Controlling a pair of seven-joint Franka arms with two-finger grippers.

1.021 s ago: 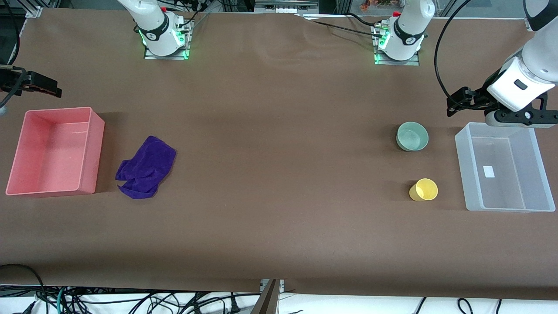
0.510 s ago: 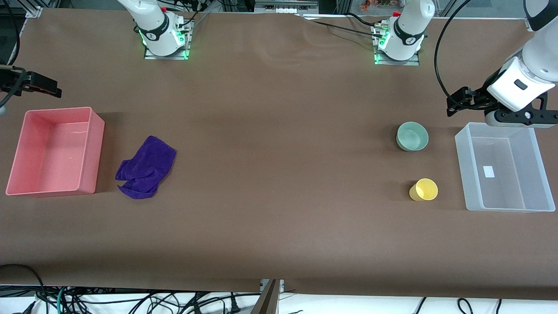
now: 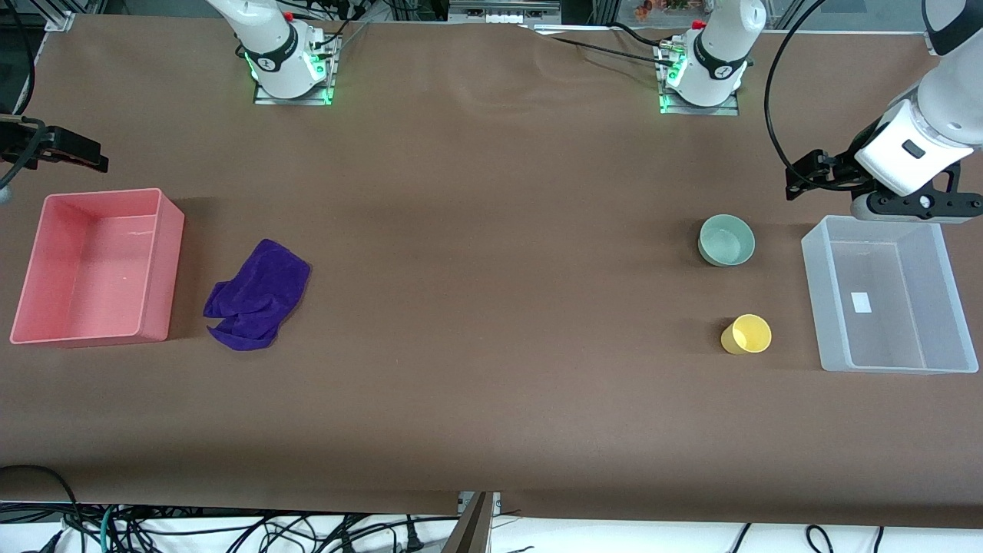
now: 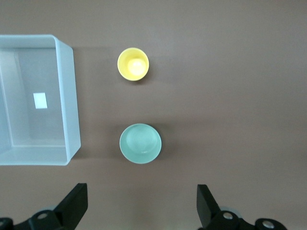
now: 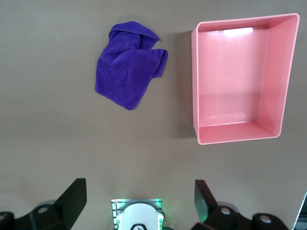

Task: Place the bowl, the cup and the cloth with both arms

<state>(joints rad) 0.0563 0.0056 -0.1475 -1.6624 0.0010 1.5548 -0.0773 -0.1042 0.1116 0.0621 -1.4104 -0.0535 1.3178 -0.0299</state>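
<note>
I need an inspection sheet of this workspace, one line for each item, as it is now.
Surface: brown table cover, lying flat.
Job's things: pale green round bowl, yellow plastic cup nearer the camera; crumpled purple fabric cloth beside pink plastic bin; clear plastic bin beside the cup.
Clutter: nothing seen.
Grippers: left tool open, up near the bowl; right tool open, over bare table near the pink bin.
Cables: black cable on left arm.
Surroundings: loose cables below table edge.
</note>
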